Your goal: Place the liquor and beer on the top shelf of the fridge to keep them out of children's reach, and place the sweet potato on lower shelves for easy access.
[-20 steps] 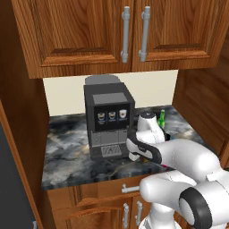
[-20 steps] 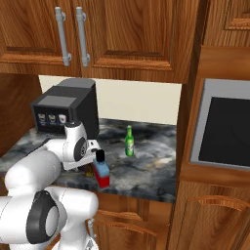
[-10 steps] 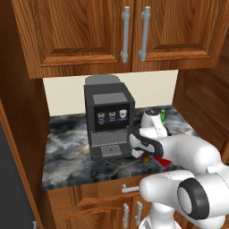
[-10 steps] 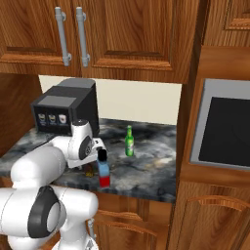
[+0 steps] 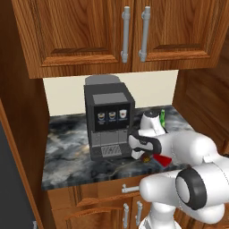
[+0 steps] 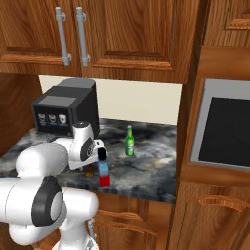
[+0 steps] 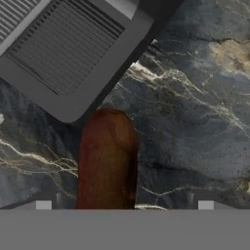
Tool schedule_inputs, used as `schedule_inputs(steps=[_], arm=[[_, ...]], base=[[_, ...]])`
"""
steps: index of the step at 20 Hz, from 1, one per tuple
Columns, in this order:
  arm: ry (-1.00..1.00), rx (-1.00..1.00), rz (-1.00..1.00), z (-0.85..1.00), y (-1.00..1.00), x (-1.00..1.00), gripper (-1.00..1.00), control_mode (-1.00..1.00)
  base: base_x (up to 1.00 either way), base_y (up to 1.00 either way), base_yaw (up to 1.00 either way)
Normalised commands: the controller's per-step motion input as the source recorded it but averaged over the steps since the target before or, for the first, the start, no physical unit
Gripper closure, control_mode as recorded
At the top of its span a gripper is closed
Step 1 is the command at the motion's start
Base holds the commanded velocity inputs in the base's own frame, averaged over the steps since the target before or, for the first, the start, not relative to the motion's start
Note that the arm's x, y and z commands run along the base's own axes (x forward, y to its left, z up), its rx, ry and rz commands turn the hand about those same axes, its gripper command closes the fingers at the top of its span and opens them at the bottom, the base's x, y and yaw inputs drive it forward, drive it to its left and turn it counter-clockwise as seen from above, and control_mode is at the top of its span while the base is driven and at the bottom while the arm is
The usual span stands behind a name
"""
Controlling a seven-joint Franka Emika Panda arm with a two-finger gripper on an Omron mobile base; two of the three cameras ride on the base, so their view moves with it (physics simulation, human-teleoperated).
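Note:
The sweet potato [image 7: 107, 161], a reddish-brown tuber, lies on the dark marble counter [image 7: 195, 122] just in front of the coffee machine's drip tray [image 7: 63, 53]. My gripper [image 7: 124, 205] hangs open right above it, one fingertip on each side of its near end. From the base, the gripper [image 6: 91, 167] points down beside the liquor [image 6: 104, 172], a red and blue square bottle with a black cap. Behind the arm, the liquor shows as a red corner [image 5: 163, 160]. The green beer [image 6: 129, 141] stands upright further back, its neck showing [image 5: 162, 116]. The fridge's shelves are out of view.
A black coffee machine [image 5: 108, 120] stands at the back of the counter, close to the left of the hand. Wooden wall cabinets [image 5: 125, 33] hang overhead. A built-in oven [image 6: 224, 129] sits in the tall cabinet on the right. Drawers [image 5: 98, 201] are below the counter.
The hand has shifted slightly and eased down over the sweet potato. The jaws stayed open, and the beer has not moved.

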Motion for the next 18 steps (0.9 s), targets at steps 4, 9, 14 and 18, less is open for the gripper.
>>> schedule_inputs(steps=[4, 9, 14, 18], arm=[[0.0, 0.0, 0.0, -0.17, 0.0, 0.0, -1.0, -1.0], [0.0, 0.0, 0.0, -0.24, 0.0, 0.0, -1.0, -1.0], [0.0, 0.0, 0.0, -0.28, 0.0, 0.0, 1.0, -1.0], [0.0, 0.0, 0.04, -0.23, 0.02, 0.0, 1.0, -1.0]], base=[[0.0, 0.0, 0.0], [0.0, 0.0, 0.0], [0.0, 0.0, 0.0], [0.0, 0.0, 0.0]])
